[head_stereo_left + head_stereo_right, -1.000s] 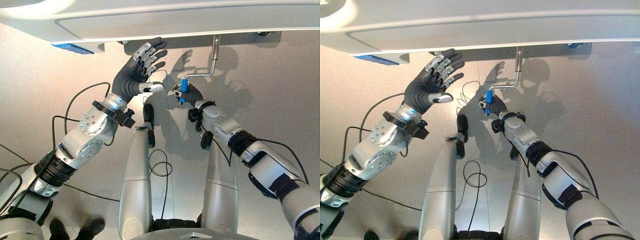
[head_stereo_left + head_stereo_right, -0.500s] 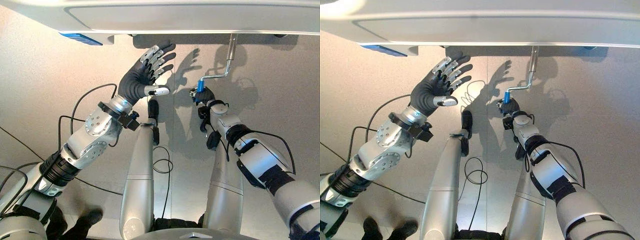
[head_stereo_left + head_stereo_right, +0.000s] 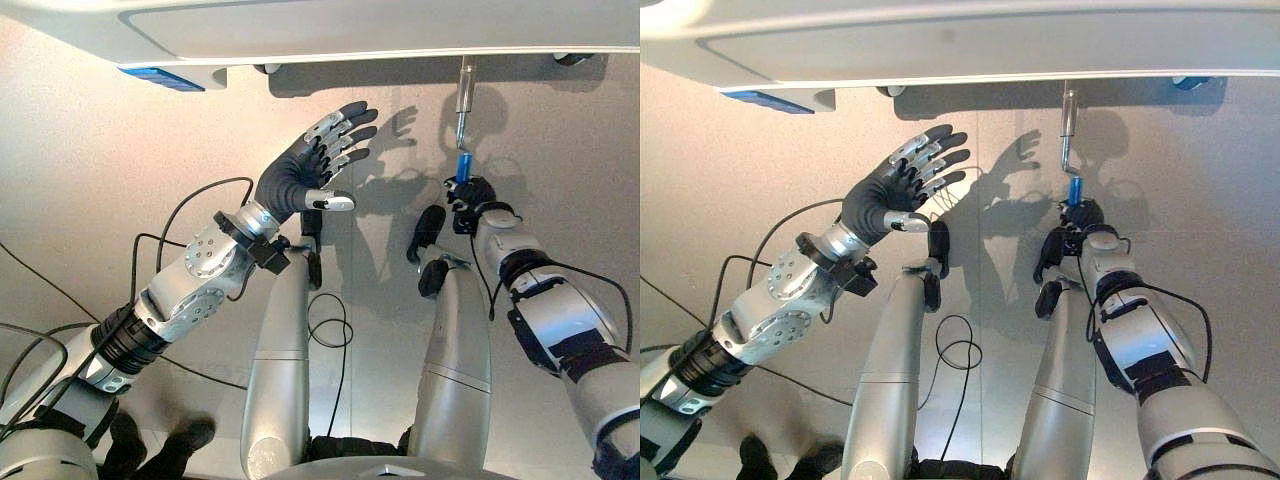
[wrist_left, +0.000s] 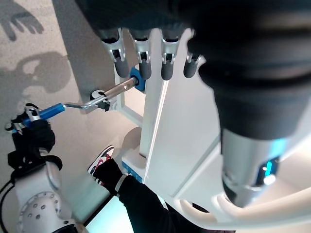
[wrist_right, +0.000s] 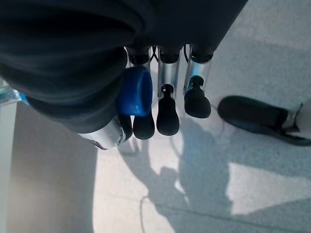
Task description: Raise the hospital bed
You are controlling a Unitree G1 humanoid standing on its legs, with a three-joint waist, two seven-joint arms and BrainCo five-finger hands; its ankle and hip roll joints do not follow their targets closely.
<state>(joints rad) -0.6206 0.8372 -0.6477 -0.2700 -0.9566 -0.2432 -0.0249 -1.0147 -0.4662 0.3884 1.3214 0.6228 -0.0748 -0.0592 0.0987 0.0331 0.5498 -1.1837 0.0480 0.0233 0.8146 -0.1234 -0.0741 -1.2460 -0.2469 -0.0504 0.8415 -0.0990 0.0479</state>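
Right hand (image 3: 470, 192) is curled round the blue grip (image 3: 462, 165) of the bed's crank handle (image 3: 464, 100), at about two o'clock in the left eye view. In the right wrist view its dark-tipped fingers (image 5: 167, 116) wrap over the rounded blue end of the grip (image 5: 135, 91), with the thumb closing from the other side. The metal crank hangs down from under the foot end of the hospital bed (image 3: 330, 30), whose pale edge runs across twelve o'clock, and the grip sits at the crank's low end, straight below the shaft.

Left hand (image 3: 310, 175) is raised near the centre, toward ten o'clock from the right hand, palm down, fingers spread and holding nothing; it is well apart from the crank and just below the bed's edge. From the left wrist view its straight fingers (image 4: 141, 58) point at the white bed frame (image 4: 165, 121), with the crank and its blue grip (image 4: 51, 110) seen past them. A person's leg and shoe (image 4: 103, 162) show beside the frame.
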